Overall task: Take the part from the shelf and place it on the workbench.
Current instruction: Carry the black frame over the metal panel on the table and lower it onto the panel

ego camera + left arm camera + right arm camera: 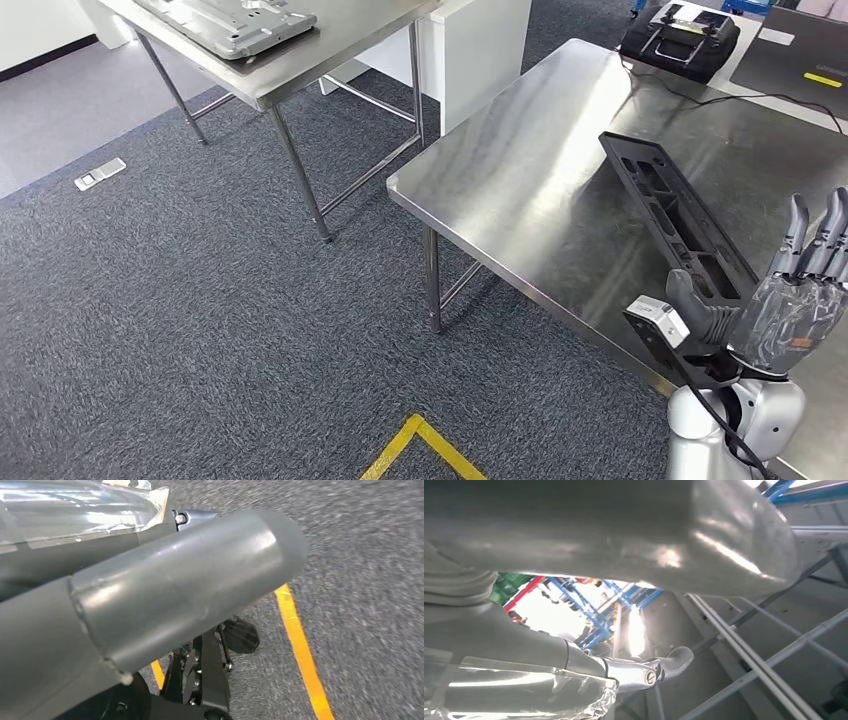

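Note:
A long black plastic part (pixel 675 210) lies flat on the steel workbench (pixel 520 170), running from the middle of the top towards its near right corner. My right hand (pixel 795 290) hovers at the part's near end, fingers straight and spread, thumb (pixel 700 308) over the part's last bit; whether it touches I cannot tell. In the right wrist view the thumb (pixel 624 530) and fingers (pixel 634 672) stand apart with nothing between them. My left hand (pixel 150 595) hangs over the carpet, thumb stretched out, holding nothing.
A second steel table (pixel 290 60) at the upper left carries a grey metal tray (pixel 235 25). A black case (pixel 680 40) with a cable and a dark laptop (pixel 800 55) sit at the workbench's back. Yellow floor tape (pixel 415 450) marks the carpet.

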Robot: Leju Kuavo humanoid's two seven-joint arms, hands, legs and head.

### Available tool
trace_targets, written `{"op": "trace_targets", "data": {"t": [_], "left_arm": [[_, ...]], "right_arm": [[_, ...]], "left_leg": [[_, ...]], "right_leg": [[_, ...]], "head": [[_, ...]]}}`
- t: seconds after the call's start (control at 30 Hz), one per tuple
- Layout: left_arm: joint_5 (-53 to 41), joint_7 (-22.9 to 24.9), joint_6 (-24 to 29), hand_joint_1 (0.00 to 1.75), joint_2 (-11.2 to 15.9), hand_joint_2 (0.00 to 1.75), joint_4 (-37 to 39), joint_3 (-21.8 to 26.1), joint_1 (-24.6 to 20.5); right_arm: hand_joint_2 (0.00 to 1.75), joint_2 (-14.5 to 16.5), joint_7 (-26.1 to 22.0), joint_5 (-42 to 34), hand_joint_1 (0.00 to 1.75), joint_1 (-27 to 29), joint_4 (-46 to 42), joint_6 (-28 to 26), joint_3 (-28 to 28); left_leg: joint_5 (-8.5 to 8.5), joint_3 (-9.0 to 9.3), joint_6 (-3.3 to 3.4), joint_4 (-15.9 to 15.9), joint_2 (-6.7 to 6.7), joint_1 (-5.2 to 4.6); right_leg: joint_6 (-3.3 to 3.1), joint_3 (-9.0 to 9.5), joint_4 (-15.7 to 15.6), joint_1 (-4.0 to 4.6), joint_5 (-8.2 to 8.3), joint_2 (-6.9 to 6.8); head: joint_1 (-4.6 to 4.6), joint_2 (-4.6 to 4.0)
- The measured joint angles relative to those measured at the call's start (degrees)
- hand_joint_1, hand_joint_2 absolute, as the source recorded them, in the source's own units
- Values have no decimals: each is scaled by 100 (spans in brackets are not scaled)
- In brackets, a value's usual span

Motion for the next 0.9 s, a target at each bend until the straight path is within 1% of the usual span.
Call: {"op": "trace_targets", "data": {"t": [0.03,0.07,0.1,0.13,0.17,0.2,0.23,0.27,0.3,0.33,0.37,0.4,0.43,0.47,0.5,0.53,0.57,0.6,0.63,0.67,0.7,0.73,0.77,0.8,0.83,0.87,0.9], "left_arm": [[1,2,2,0,1,0,0,0,0],[2,3,7,0,11,0,-1,0,-3],[3,7,12,0,15,0,-1,-1,-9],[3,10,24,0,26,0,-2,-1,-15],[3,13,37,0,32,0,-2,0,-20],[6,16,51,0,29,0,-2,1,-20],[9,17,66,0,32,0,-2,2,-15],[15,17,75,0,23,0,-2,3,-11],[22,19,81,0,16,0,-2,3,-12],[28,20,84,0,7,0,-2,4,-15],[34,21,80,0,-7,0,-2,4,-22],[38,22,78,0,-18,0,-2,4,-25],[40,22,74,0,-28,0,-2,4,-22],[42,22,69,0,-39,0,-2,4,-17],[43,22,63,0,-45,0,-2,4,-12],[45,21,55,0,-48,0,-2,4,-7],[46,20,46,0,-48,0,-2,4,-5],[46,19,38,0,-43,0,-2,4,-5],[46,17,33,0,-39,0,-2,4,-3],[46,16,30,0,-35,0,-2,5,5],[46,15,28,0,-32,0,-2,5,18],[46,14,27,0,-27,0,-2,5,33],[46,14,25,0,-28,0,-2,5,46],[46,14,24,0,-27,0,-2,5,48],[46,14,21,0,-26,0,-2,4,42],[46,13,13,0,-26,0,-2,4,34],[47,11,3,0,-21,0,-2,4,28]], "right_arm": [[0,-1,4,-1,0,-1,1,0,2],[0,-2,10,-1,0,2,1,0,6],[0,-7,20,-1,0,5,1,0,12],[0,-15,33,-2,0,11,1,0,20],[0,-22,48,-3,0,19,1,0,33],[0,-29,65,-4,0,23,-1,0,52],[0,-36,83,-7,0,26,-3,0,74],[0,-44,98,-10,0,27,-6,-1,96],[0,-62,107,-12,0,27,-9,-1,113],[0,-88,117,-14,0,33,-9,-1,122],[0,-116,128,-15,0,46,-7,-1,128],[0,-141,137,-14,0,61,-3,0,133],[0,-161,147,-13,0,77,0,0,139],[0,-173,154,-11,0,88,2,0,145],[0,-183,160,-12,0,92,3,0,151],[0,-195,167,-13,0,93,3,0,159],[0,-208,174,-15,0,93,3,0,169],[0,-220,181,-17,0,93,3,0,182],[0,-231,187,-17,0,94,2,-1,196],[0,-237,191,-19,0,93,2,-1,209],[0,-239,194,-20,0,92,1,-1,223],[0,-240,197,-22,0,88,1,-1,236],[0,-239,198,-24,0,82,0,0,250],[0,-238,198,-25,0,78,-1,0,262],[0,-239,198,-26,0,73,-1,0,272],[0,-240,200,-27,0,72,-1,0,277],[0,-242,204,-30,0,75,-1,0,281]], "left_leg": [[127,223,134,-345,46,-93],[215,454,276,-710,142,-189],[273,633,378,-1007,237,-267],[291,735,443,-1184,302,-322],[284,761,471,-1251,323,-353],[311,774,470,-1307,280,-366],[357,814,457,-1386,227,-352],[410,863,435,-1480,179,-333],[466,909,412,-1568,130,-306],[510,940,384,-1624,78,-275],[527,941,371,-1640,19,-268],[535,933,366,-1639,-45,-258],[538,929,356,-1637,-116,-248],[539,927,343,-1633,-187,-238],[539,927,324,-1622,-259,-224],[532,926,296,-1601,-334,-208],[518,918,260,-1569,-402,-197],[500,898,220,-1525,-468,-192],[490,871,179,-1492,-519,-190],[488,843,144,-1473,-561,-190],[494,819,116,-1466,-598,-187],[495,800,91,-1460,-613,-179],[465,774,65,-1414,-562,-176],[384,710,31,-1283,-459,-167],[251,594,-8,-1044,-327,-150],[86,427,-49,-709,-190,-127],[-73,227,-87,-328,-109,-92]], "right_leg": [[-3,-3,-2,37,0,-49],[-5,-1,-6,66,0,-97],[-6,4,-14,86,-1,-144],[-5,9,-23,90,-1,-189],[-3,17,-37,82,-1,-240],[1,34,-65,80,0,-291],[4,38,-73,76,-5,-299],[9,36,-42,74,-31,-246],[11,-7,75,74,-99,-148],[11,-114,316,59,-215,-26],[17,-258,639,36,-357,72],[32,-421,975,14,-488,120],[70,-540,1212,-10,-556,140],[129,-572,1262,-35,-536,147],[206,-503,1102,-60,-429,156],[292,-342,759,-91,-259,192],[352,-168,388,-120,-122,276],[360,-17,78,-132,-19,344],[324,76,-113,-131,31,396],[255,102,-171,-116,30,412],[181,112,-184,-97,44,368],[121,115,-189,-109,56,325],[75,124,-197,-123,65,284],[25,137,-206,-139,67,236],[-20,148,-213,-148,65,186],[-54,156,-214,-134,55,134],[-83,162,-214,-123,45,73]], "head": [[1,0],[8,0],[24,0],[32,0],[43,0],[42,0],[36,0],[36,0],[34,0],[41,0],[44,0],[50,0],[52,0],[51,0],[52,0],[51,0],[54,0],[57,0],[58,0],[59,0],[57,0],[57,0],[56,0],[37,0],[18,0],[-3,0],[-20,0]]}}
